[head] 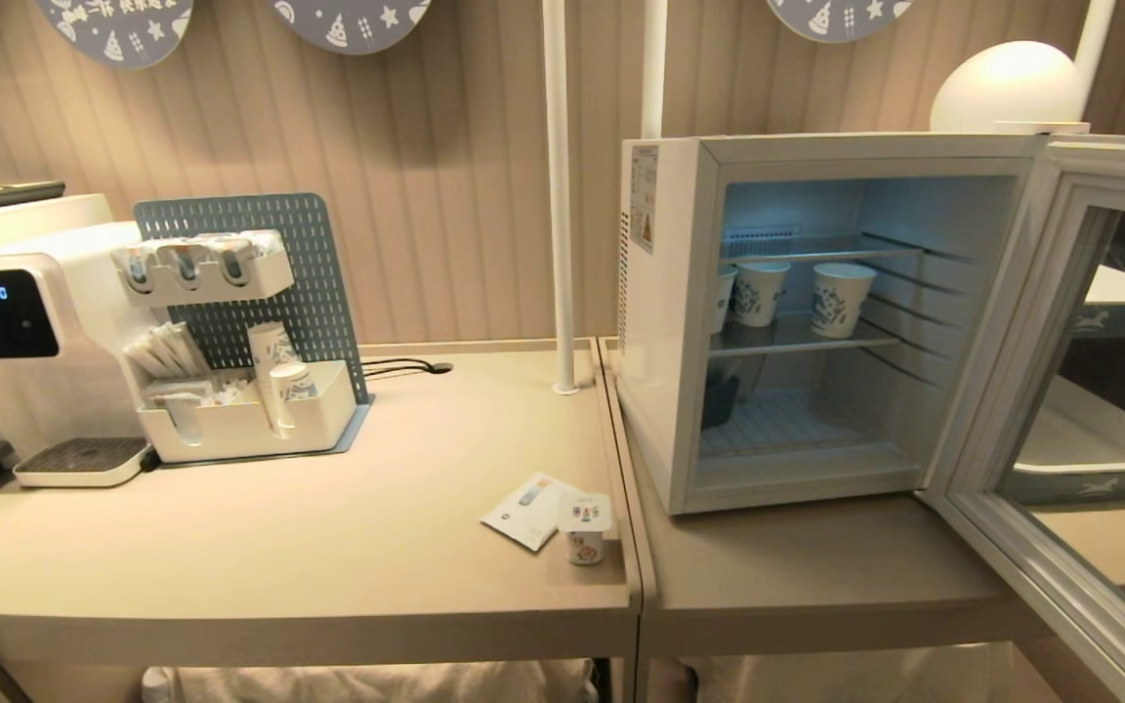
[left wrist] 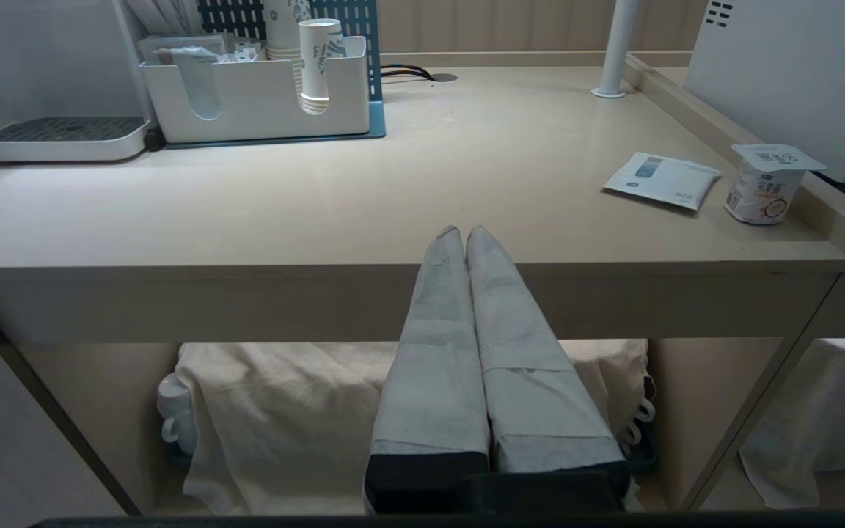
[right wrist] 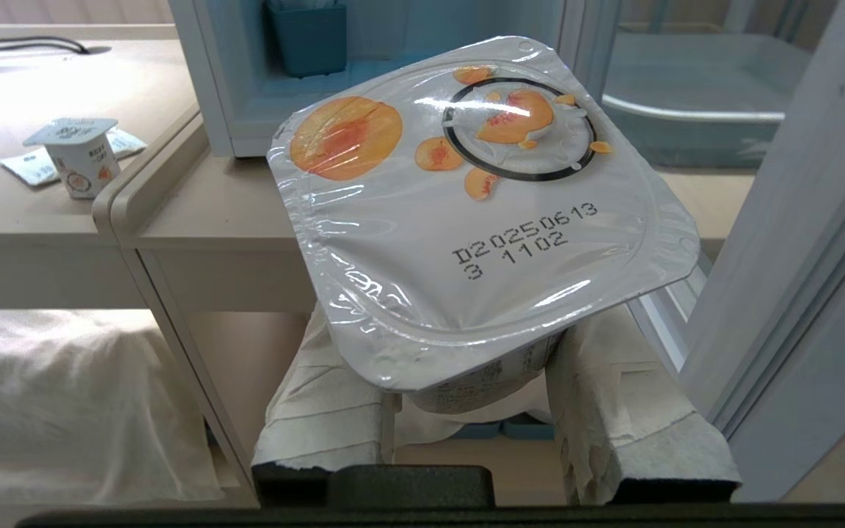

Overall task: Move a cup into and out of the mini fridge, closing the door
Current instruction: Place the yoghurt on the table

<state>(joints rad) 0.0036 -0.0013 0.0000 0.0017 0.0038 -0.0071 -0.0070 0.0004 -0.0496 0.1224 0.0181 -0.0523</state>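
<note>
Cup (right wrist: 481, 213) in right gripper (right wrist: 474, 381) (wrist-view only)

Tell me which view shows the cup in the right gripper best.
The right wrist view: the yogurt cup fills it, its peach-printed foil lid facing the camera, clamped in the right gripper. The head view and left wrist view do not show it, only another cup on the table.

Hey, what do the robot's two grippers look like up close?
Both match: the left gripper has two long, tapering fingers wrapped in pale grey-white tape, set in a black base. The right gripper has the same taped fingers, their wrap frayed at the edges, on a black base.
</note>
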